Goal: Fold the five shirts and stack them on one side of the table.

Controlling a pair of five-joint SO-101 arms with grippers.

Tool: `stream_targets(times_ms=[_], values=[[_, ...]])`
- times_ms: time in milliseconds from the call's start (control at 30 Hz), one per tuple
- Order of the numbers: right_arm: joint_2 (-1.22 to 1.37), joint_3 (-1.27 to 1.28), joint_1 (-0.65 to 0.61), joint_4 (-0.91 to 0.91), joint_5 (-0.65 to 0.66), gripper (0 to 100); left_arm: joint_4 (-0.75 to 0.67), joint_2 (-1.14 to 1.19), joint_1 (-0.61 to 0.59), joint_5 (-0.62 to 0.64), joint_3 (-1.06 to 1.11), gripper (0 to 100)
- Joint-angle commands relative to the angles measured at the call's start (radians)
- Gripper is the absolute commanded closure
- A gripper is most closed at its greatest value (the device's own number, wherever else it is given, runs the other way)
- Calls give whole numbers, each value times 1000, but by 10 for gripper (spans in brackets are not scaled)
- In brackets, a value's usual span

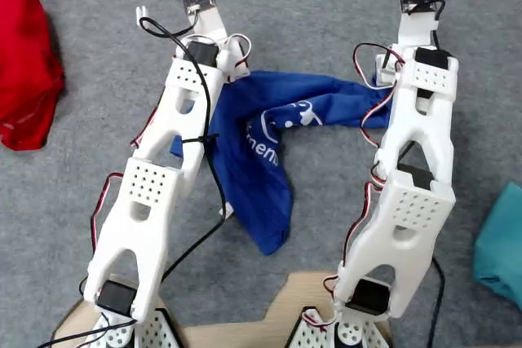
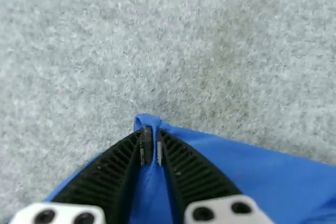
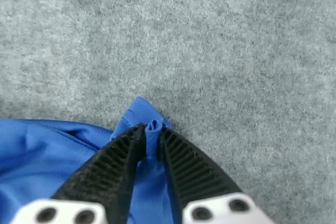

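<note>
High view, crumpled blue shirt (image 1: 257,185), grey felt (image 1: 326,22)

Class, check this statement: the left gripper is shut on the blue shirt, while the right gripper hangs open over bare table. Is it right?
One part is wrong. The right gripper is not open over bare table: it too is shut on the blue shirt, as the right wrist view shows. The left gripper is shut on it, as stated.

Smooth blue cloth shirt (image 1: 261,144) on rough grey felt (image 1: 310,14).
</note>
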Motion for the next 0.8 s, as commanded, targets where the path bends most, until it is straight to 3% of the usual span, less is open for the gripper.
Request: stream_targets(times_ms=[0,267,333,467,767], values=[[-7,-39,-16,-15,-9,993,32,-25,-6,5,-87,981],[-13,-122,-30,23,-9,993,256,-25,-14,3,-347,981],[-28,-222,-44,129,-11,993,333,-27,-15,-2,-445,981],[-64,-412,-82,318,-48,993,422,-147,-15,-89,-436,981],[-142,-880,-120,674,-58,993,562,-432,-57,-126,-420,981]])
